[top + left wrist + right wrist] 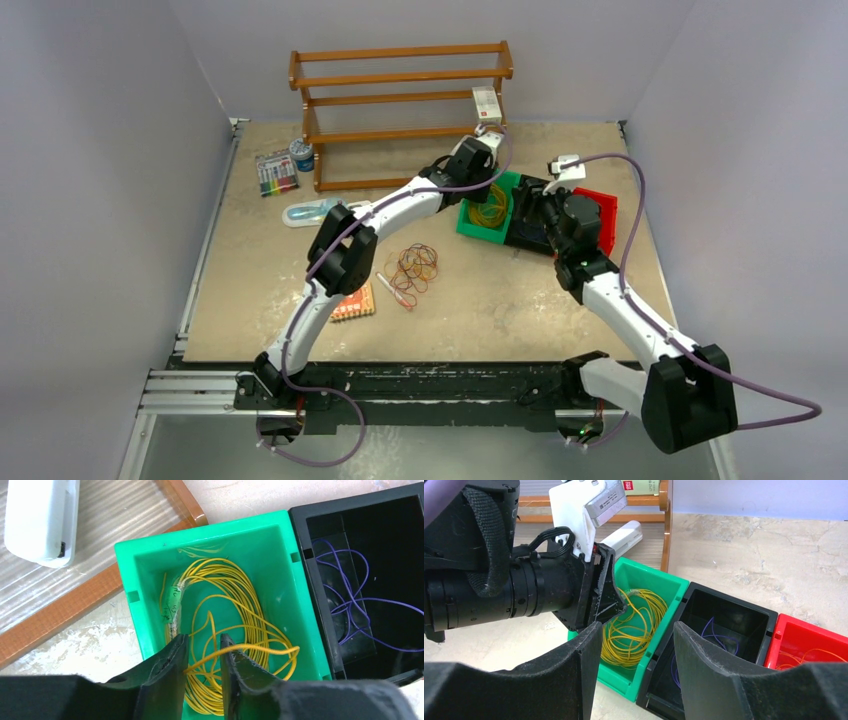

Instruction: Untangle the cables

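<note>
On table [560,300], well apart from bins: loose tangle of cables [416,265], orange-red, yellow, dark strands. Further R, in green bin [145,565]: yellow cable coil [248,592]. L gripper [204,655] just above, jaws narrowly apart, one yellow strand crossing gap, not pinched. Next, black bin [350,501] w/ purple-blue cable [352,587]. R gripper [634,635] near bins, jaws wide apart, holding nothing. Far R: red bin [804,640] w/ orange strands [819,655].

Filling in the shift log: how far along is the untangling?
Done: yellow cable in the green bin, blue cable in the black bin, orange cable in the red bin. In hand: left gripper open over the green bin, a yellow strand between its fingers. Left: a tangle on the table.
</note>
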`<state>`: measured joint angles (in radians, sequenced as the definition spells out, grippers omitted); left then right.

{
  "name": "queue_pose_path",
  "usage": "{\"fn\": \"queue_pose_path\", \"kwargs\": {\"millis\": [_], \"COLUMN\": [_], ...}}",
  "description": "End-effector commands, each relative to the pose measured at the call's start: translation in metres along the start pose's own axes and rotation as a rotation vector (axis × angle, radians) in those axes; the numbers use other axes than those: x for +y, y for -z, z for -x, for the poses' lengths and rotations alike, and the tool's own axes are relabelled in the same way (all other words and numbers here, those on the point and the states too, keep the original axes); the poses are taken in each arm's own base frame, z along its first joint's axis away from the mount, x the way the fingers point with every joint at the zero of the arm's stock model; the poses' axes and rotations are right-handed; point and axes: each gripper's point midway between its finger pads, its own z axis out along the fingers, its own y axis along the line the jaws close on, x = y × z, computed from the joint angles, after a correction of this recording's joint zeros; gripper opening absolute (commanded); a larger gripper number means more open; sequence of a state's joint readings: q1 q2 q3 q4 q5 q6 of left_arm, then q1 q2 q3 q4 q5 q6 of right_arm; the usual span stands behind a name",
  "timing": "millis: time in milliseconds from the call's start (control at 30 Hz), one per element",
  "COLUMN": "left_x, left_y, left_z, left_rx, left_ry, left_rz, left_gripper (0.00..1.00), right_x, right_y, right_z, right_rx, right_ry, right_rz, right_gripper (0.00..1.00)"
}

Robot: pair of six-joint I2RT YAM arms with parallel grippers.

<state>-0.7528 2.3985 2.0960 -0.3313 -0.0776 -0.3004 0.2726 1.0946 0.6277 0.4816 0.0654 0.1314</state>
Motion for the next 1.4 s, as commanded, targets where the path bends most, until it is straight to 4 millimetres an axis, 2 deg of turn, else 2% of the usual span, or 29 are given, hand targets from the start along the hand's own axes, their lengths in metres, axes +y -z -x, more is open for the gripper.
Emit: {"fn": "queue_pose_path", "kwargs": {"millis": [0, 200, 300, 433, 533, 667, 700, 767, 833, 933, 1100, 1233, 1367], "left_x": [-0.002, -0.002, -0.002, -0.002, 0.002, 0.024, 0.032, 0.045, 0.064, 0.093, 0.133, 0.147, 0.155], "left_y": [0.036, 0.067, 0.075, 0.082, 0.098, 0.127, 0.133, 0.153, 0.169, 0.199, 0.242, 0.264, 0.271], "left_z": [0.062, 0.088, 0.092, 0.091, 0.095, 0.095, 0.086, 0.085, 0.067, 0.053, 0.043, 0.038, 0.034], "left_rx": [-0.142, -0.211, -0.219, -0.212, -0.227, -0.261, -0.251, -0.276, -0.263, -0.265, -0.288, -0.291, -0.278], "left_ry": [-0.013, -0.007, -0.007, 0.004, 0.011, 0.054, 0.071, 0.101, 0.111, 0.11, 0.119, 0.08, 0.056], "left_rz": [0.018, 0.026, 0.025, 0.008, 0.017, 0.061, 0.073, 0.09, 0.138, 0.216, 0.306, 0.371, 0.414], "left_gripper": [0.32, 0.45, 0.53, 0.59, 0.61, 0.61, 0.61, 0.61, 0.61, 0.61, 0.61, 0.62, 0.62], "right_x": [-0.001, 0.002, 0.002, 0.004, 0.014, 0.037, 0.037, 0.033, 0.026, 0.025, 0.029, 0.032, 0.036], "right_y": [-0.004, -0.008, -0.009, -0.009, -0.01, -0.015, -0.018, -0.025, -0.033, -0.044, -0.055, -0.057, -0.055], "right_z": [0.011, 0.01, 0.008, 0.005, 0.001, -0.012, -0.018, -0.026, -0.03, -0.033, -0.041, -0.042, -0.045], "right_rx": [-0.033, -0.02, -0.007, 0.008, 0.033, 0.144, 0.183, 0.253, 0.304, 0.349, 0.389, 0.395, 0.372], "right_ry": [-0.008, -0.012, -0.012, 0.003, 0.06, 0.201, 0.239, 0.293, 0.336, 0.391, 0.488, 0.577, 0.645], "right_rz": [-0.003, 0.012, 0.01, 0.02, 0.091, 0.269, 0.287, 0.287, 0.265, 0.286, 0.348, 0.364, 0.4], "right_gripper": [0.57, 0.57, 0.57, 0.58, 0.57, 0.57, 0.57, 0.57, 0.57, 0.57, 0.56, 0.55, 0.55]}}
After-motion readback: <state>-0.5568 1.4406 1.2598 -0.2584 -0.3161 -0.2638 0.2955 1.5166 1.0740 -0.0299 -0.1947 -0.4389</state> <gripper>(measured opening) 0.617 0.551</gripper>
